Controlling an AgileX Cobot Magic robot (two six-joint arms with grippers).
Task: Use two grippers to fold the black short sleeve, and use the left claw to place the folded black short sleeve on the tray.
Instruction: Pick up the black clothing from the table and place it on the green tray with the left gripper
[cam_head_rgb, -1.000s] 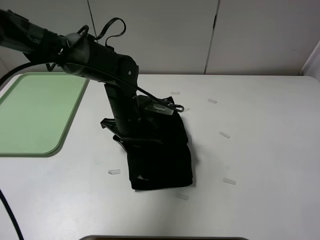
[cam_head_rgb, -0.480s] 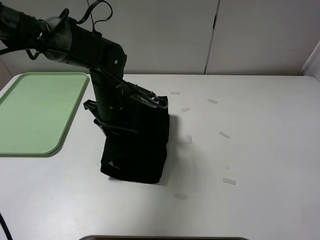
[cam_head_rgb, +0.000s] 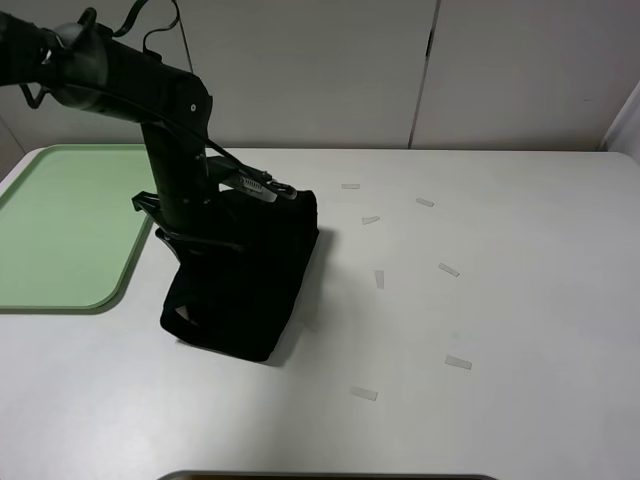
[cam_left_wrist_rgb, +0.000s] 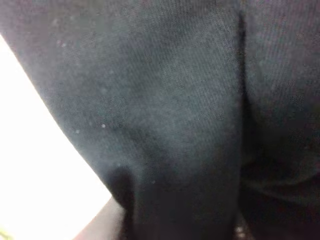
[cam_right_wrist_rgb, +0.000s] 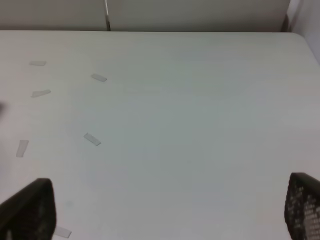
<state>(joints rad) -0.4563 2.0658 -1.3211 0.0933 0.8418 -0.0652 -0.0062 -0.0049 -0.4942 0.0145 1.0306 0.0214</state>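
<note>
My left tool (cam_head_rgb: 283, 192) is clamped on the top edge of the black short sleeve (cam_head_rgb: 240, 280), one folded T-shirt that hangs from it in a dark bundle, its lower end resting on the white counter (cam_head_rgb: 520, 300). The shirt sits just beside the right-hand rim of the pale green tray (cam_head_rgb: 70, 230), the only tray here, which lies at the left end of the counter; shirt and tray do not overlap. In my left wrist view there is nothing but black cloth filling the picture, with a pale strip of counter at one side, so the plates themselves are hidden there. My right tool (cam_right_wrist_rgb: 165, 215) stands wide apart and holds nothing: its two dark fingertips (cam_right_wrist_rgb: 27, 210) show at the edges of the right wrist view, with bare counter between them. It does not appear in the high view. I count seven small white paper strips (cam_head_rgb: 449, 270) scattered on the counter to the right of the shirt in the high view, all well apart from the tray, the nearest one close to the shirt's right side.
</note>
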